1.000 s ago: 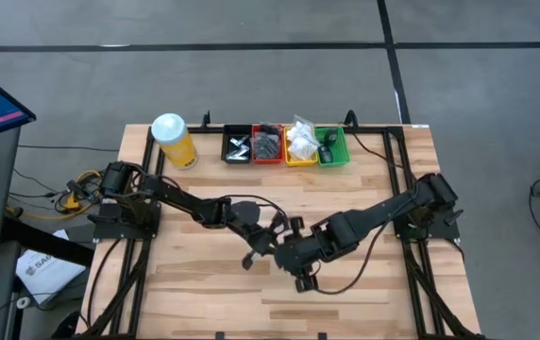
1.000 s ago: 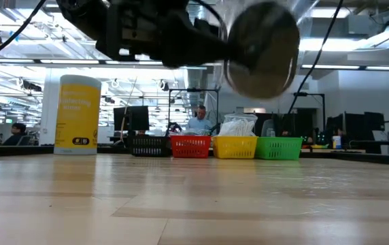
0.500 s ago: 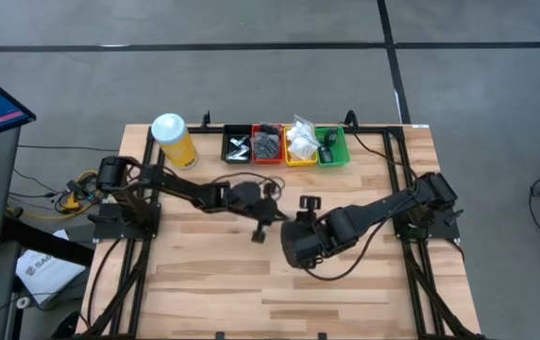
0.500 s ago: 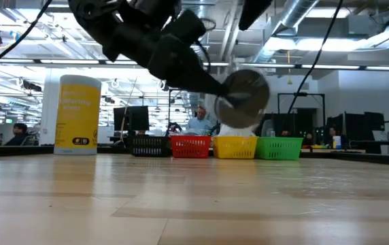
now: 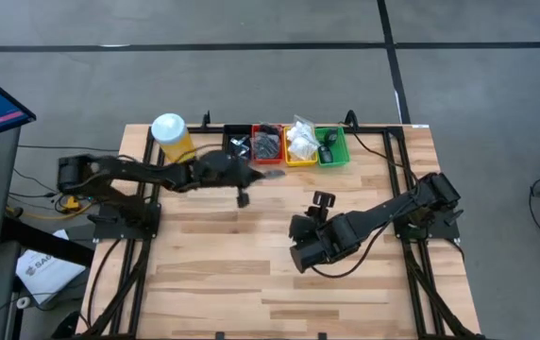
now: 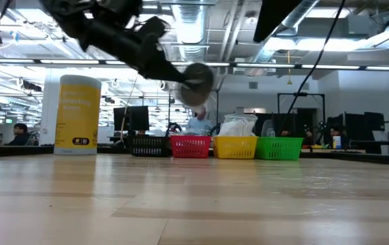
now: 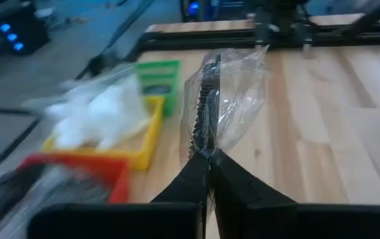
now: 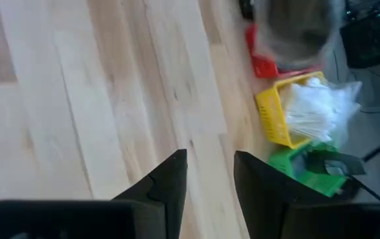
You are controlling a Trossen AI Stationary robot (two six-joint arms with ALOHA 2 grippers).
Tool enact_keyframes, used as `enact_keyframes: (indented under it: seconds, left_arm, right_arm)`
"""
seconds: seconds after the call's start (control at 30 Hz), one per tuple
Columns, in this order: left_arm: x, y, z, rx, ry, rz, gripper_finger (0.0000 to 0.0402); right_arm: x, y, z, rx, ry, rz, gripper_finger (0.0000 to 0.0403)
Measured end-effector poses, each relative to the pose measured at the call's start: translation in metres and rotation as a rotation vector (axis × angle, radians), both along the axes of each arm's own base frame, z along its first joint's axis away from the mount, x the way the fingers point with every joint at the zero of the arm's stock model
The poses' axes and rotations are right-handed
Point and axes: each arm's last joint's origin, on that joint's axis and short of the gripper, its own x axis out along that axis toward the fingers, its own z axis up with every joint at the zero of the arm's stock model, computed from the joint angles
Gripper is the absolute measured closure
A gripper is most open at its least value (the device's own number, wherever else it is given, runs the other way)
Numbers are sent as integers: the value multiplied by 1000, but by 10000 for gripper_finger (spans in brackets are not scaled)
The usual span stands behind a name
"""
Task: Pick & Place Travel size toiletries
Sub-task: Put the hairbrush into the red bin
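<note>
Pinched tight between the left gripper's (image 7: 208, 174) fingers is a flat round black disc (image 7: 206, 109) in a clear wrapper, held edge-on in the air over the far part of the table (image 5: 251, 274), just in front of the red tray (image 5: 267, 144). Left of it stands the yellow canister (image 5: 174, 140) at the far left corner. Pale wooden planks run bare across the near half. Along the far edge sit the black tray (image 5: 237, 144), the yellow tray (image 5: 300, 145) heaped with white sachets (image 7: 103, 109), and the green tray (image 5: 332, 146). Farther right, the right gripper (image 8: 210, 174) hovers over mid-table, fingers slightly parted, holding nothing. Beyond lies an office with bright ceiling lights, monitors and a seated person (image 6: 198, 120).
</note>
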Motion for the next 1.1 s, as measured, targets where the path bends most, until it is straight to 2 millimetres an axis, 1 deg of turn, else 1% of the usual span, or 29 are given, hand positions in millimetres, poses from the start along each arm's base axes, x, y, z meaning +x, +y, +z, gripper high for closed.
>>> enact_keyframes:
  seconds: [0.03, 0.1, 0.17, 0.2, 0.23, 0.3, 0.37, 0.43, 0.5, 0.57, 0.67, 0.73, 0.83, 1.0, 1.1]
  left_arm:
    - [-7, 4, 1, -6, 0, 22, 400]
    - [-12, 14, 7, -12, -31, 63, 400]
    - [-18, 22, 6, -23, -10, 90, 400]
    - [-20, 26, 5, -31, -2, 96, 400]
    - [-21, 30, 4, -38, 1, 98, 400]
    - [-23, 38, 2, -51, 1, 105, 400]
    - [-23, 46, -1, -60, 6, 121, 400]
    - [-27, 53, -5, -87, 21, 135, 400]
    - [-26, 62, -6, -104, 10, 159, 400]
    - [-28, 70, -9, -136, 12, 198, 400]
    - [-23, 82, -12, -187, 7, 219, 400]
    - [-17, 90, -14, -213, 4, 240, 400]
    - [-11, 102, -20, -275, 8, 289, 400]
    - [-6, 120, -22, -382, -38, 376, 400]
    - [-4, 126, -19, -439, -66, 371, 400]
  right_arm:
    - [-1, -1, -3, -2, -11, -1, 291]
    - [-7, -4, -11, -5, -9, -4, 296]
    - [-11, -7, -16, 11, -49, -7, 302]
    - [-16, -10, -17, 18, -65, -11, 305]
    - [-23, -13, -19, 20, -68, -13, 308]
    - [-30, -17, -19, 55, -146, -15, 313]
    - [-43, -22, -21, 71, -181, -15, 318]
    - [-50, -27, -23, 97, -243, -10, 321]
    - [-59, -34, -27, 105, -270, -13, 324]
    - [-65, -41, -30, 121, -314, -28, 326]
    - [-71, -52, -38, 126, -339, -55, 327]
    - [-74, -59, -42, 123, -340, -75, 327]
    - [-74, -67, -50, 115, -336, -102, 327]
    - [-76, -77, -59, 86, -309, -134, 327]
    - [-81, -84, -65, 76, -311, -146, 327]
